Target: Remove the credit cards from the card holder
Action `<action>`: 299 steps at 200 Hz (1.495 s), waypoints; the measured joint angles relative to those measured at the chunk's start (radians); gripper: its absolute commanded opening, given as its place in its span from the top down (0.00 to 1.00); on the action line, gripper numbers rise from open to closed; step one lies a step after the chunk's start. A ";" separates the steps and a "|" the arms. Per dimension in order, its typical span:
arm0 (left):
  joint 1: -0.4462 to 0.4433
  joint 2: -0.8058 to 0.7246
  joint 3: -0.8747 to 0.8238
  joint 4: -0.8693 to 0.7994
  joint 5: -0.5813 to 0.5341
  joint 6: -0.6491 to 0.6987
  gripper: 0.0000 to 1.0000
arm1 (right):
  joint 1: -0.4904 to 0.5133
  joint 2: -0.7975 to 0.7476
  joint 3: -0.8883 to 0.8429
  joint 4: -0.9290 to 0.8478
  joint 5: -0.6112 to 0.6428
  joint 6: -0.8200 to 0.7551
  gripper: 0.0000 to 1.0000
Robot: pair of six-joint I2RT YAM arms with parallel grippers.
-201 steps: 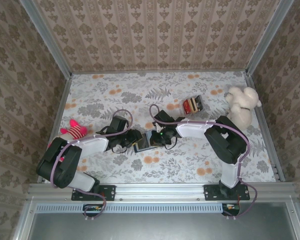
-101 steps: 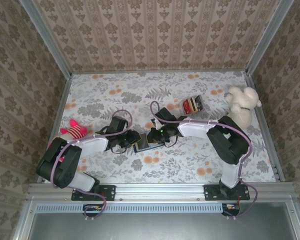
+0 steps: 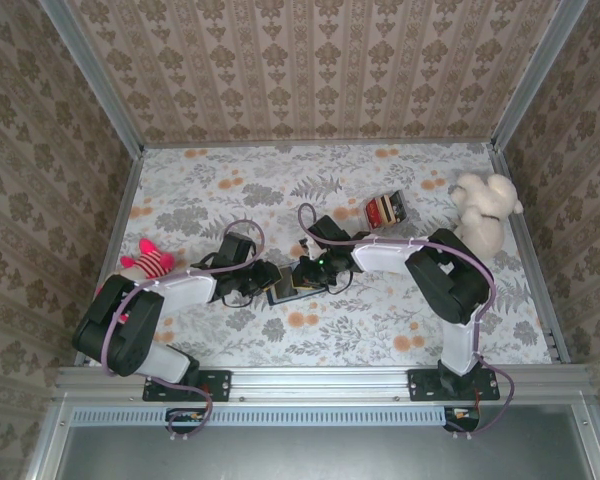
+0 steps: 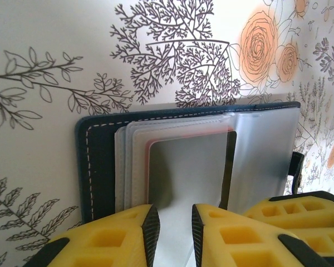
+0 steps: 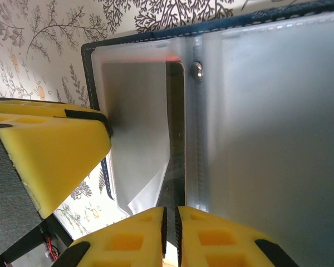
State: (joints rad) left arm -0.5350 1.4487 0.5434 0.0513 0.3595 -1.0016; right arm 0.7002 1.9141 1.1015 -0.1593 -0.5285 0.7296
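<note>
Now lying open on the floral worktop point(image 3: 400, 310) mid-table: card holder point(image 3: 285, 286), its frosted plastic sleeves fanned out. Left gripper point(image 4: 172, 228) partly open over the sleeves. Right gripper point(image 5: 171, 222) nearly closed beside the holder's middle fold, having shifted leftward since a second ago. Striped block point(image 3: 385, 210) sitting well apart.

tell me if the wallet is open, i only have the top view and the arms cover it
observer: yes, the wallet lies open on the table, its frosted sleeves fanned out.
operator: any card showing
observer: a red edge shows through one sleeve, tucked inside, not pulled out.
</note>
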 measured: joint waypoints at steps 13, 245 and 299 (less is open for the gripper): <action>0.000 0.000 0.000 0.001 0.000 0.000 0.72 | 0.000 0.004 0.002 0.000 0.000 0.000 0.82; 0.005 0.011 -0.001 0.018 0.000 0.000 0.73 | -0.013 0.010 0.003 0.024 -0.023 0.019 0.87; 0.006 0.018 -0.003 0.040 0.000 0.000 0.73 | -0.019 0.036 0.001 0.066 -0.048 0.050 0.85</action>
State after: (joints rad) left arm -0.5293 1.4670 0.5404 0.0910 0.3592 -1.0019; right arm 0.6815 1.9499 1.1027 -0.0929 -0.5766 0.7799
